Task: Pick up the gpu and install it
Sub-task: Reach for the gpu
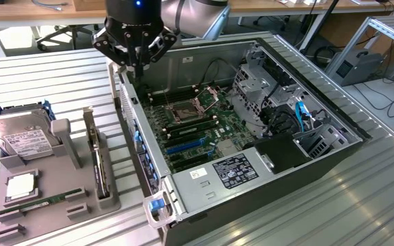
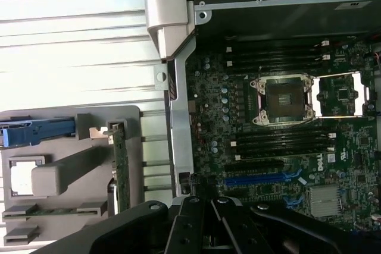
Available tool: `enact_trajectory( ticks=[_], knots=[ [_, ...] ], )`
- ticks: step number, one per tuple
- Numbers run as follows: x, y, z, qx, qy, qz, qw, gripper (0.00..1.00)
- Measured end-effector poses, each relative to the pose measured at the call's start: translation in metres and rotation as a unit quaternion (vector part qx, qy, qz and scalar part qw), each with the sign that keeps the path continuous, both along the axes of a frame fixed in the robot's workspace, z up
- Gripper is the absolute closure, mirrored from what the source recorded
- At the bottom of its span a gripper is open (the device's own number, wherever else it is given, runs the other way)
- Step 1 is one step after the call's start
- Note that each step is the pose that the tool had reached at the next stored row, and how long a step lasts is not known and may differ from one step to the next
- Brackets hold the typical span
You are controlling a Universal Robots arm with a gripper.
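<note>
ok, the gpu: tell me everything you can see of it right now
The gpu is a thin, flat, dark board seen nearly edge-on, with a pale metal bracket at one end. It stands upright on its long edge in a slot of the grey holder, beside the open PC case. Only the holder touches it. The gripper hangs apart from it, over the case's rim.

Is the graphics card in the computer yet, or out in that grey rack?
Out. The gpu stands on edge in the grey rack beside the computer case; the blue motherboard slot is bare.
</note>
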State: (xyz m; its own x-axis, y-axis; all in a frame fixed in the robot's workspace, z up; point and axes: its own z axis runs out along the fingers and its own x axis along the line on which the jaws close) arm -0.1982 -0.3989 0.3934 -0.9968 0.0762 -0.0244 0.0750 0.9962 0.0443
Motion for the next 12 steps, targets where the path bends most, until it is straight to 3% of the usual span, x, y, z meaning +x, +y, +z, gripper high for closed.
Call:
enact_trajectory(
  ticks=[12],
  knots=[
    [-0.0085, 0.0000, -0.0001, 0.0001, -0.0001, 0.000, 1.0000, 0.89]
  ],
)
